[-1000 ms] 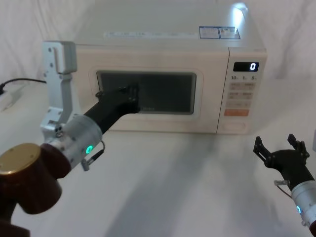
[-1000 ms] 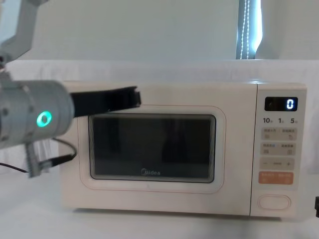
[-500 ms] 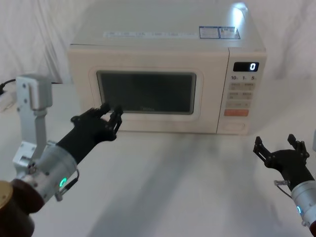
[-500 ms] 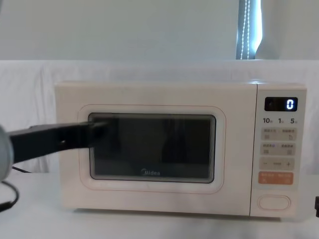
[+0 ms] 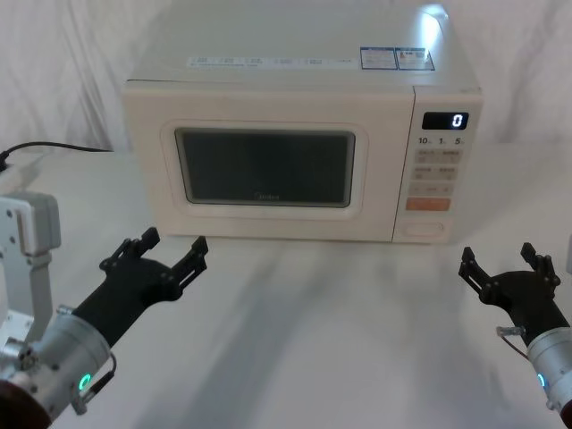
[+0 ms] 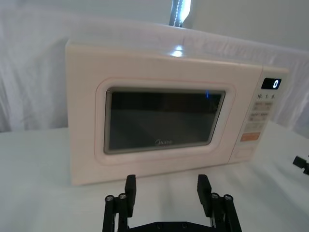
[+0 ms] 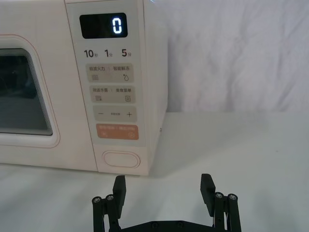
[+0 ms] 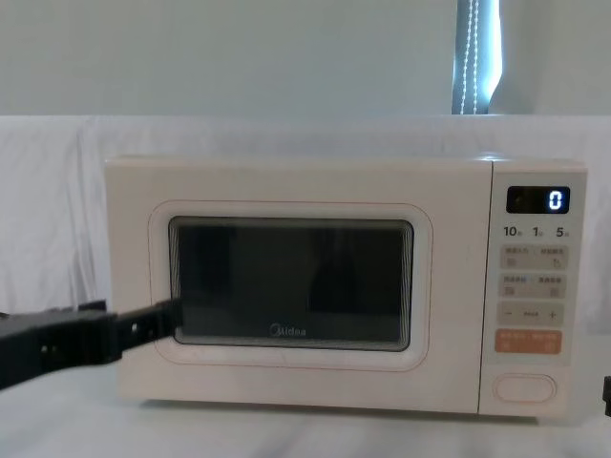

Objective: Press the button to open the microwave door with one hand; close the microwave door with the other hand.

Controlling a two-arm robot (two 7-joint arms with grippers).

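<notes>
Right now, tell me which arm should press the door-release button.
Right. The right gripper sits open just before the control strip, facing the pill-shaped button; the left gripper sits before the microwave door.

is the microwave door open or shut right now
Shut. The door sits flush with the control strip, with no gap in the head or chest views. Both grippers, left and right, are off it.
</notes>
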